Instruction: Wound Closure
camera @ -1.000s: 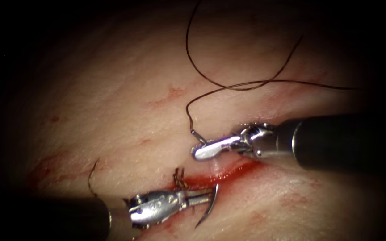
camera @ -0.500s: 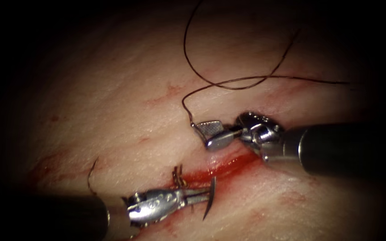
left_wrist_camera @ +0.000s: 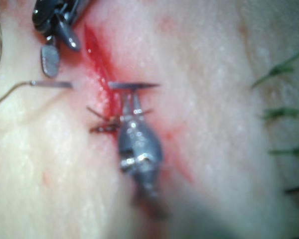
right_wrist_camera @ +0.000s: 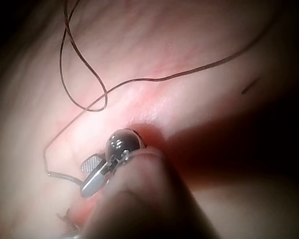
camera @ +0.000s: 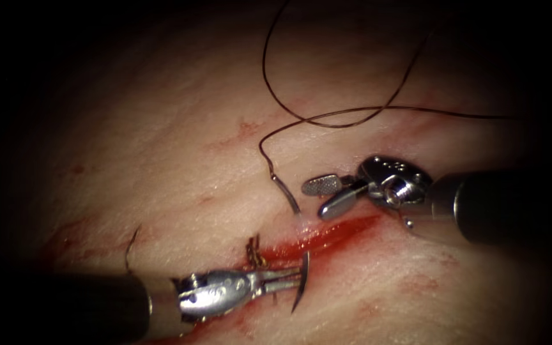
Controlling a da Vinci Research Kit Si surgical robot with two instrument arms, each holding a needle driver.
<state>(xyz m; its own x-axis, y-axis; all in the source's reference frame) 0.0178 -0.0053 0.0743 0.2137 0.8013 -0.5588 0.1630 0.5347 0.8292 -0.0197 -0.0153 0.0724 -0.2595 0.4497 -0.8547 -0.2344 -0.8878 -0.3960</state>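
Both tools are made of polished, shiny metal: the left tool (camera: 289,278) and the right tool (camera: 327,195). A rough, cross-hatched grip face is seen on one jaw of the right tool. The shafts (camera: 506,207) are covered in dark, matt material. The needle (camera: 302,281) is smooth bright steel. The thread (camera: 327,117) is thin, dark and matt. The tissue (camera: 161,160) is pale, moist and slightly glossy, and the red fluid (camera: 333,231) in the cut is wet and shiny.

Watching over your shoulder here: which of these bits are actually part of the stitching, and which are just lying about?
In use:
- left tool, shut on the needle near its point
- needle, passing through the tissue across the cut
- thread on the needle's tail end
- right tool, open, holding nothing

Lying about:
- cut thread end, left
- earlier knot
- red fluid
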